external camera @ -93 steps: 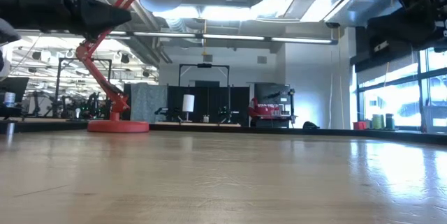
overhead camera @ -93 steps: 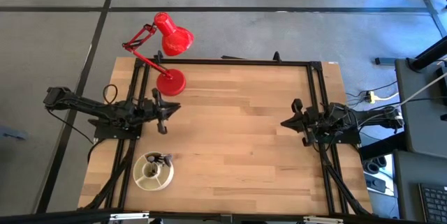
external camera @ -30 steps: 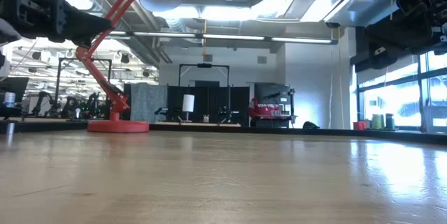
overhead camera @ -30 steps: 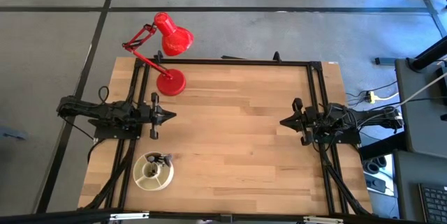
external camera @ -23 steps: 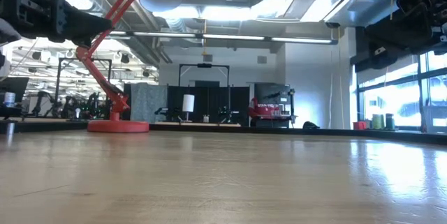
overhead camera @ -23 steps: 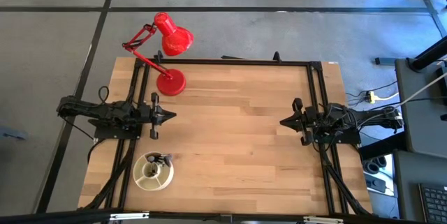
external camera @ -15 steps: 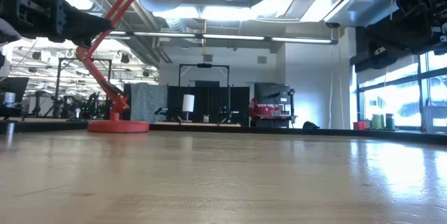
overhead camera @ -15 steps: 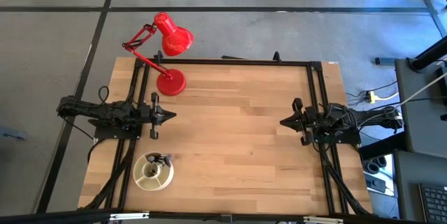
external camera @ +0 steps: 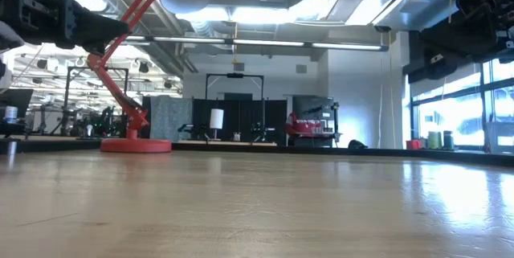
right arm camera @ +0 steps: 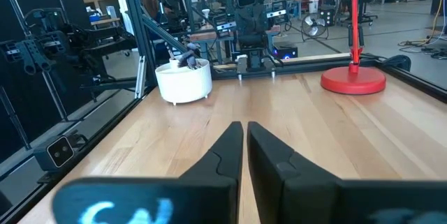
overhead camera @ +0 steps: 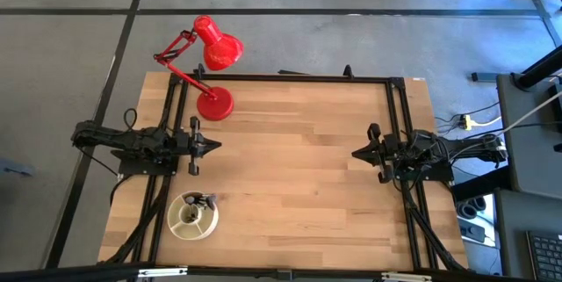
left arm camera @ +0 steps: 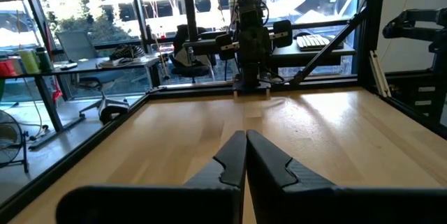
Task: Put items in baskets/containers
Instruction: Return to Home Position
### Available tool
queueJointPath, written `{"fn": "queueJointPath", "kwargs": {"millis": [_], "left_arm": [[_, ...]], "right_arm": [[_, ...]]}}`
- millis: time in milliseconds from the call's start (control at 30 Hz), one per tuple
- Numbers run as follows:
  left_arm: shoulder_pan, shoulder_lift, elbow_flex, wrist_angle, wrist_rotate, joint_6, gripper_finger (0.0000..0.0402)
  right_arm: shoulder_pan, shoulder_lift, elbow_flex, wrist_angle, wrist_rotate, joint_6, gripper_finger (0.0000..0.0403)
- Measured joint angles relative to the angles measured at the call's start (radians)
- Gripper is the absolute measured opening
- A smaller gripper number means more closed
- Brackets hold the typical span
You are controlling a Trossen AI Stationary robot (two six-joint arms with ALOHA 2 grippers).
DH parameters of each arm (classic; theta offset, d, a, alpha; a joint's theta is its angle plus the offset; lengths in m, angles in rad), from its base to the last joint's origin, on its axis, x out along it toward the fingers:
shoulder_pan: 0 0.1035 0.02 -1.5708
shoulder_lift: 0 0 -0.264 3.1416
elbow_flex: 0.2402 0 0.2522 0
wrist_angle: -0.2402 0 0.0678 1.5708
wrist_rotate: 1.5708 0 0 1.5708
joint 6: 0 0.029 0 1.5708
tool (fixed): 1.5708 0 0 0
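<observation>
The cream-white round dish sits near the table's near-left corner, and in the right wrist view the dish stands by the left arm's base. Dark makeup brushes stand in it, their tips sticking up over the rim. No brush lies loose on the table. My left gripper hovers shut at the table's left side, far of the dish; its shut fingers point right. My right gripper hovers shut at the right side, with its fingers pointing left.
A red desk lamp stands with its round base at the table's far-left corner, just beyond my left gripper; the base shows in the right wrist view too. A black frame runs along the table's edges. Bare wood lies between the two grippers.
</observation>
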Motion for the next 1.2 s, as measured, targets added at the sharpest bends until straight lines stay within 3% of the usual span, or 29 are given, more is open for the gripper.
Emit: {"fn": "queueJointPath", "kwargs": {"millis": [1200], "left_arm": [[0.000,0.000,0.000,0.000,0.000,0.000,0.0011]], "right_arm": [[0.000,0.000,0.000,0.000,0.000,0.000,0.0023]]}}
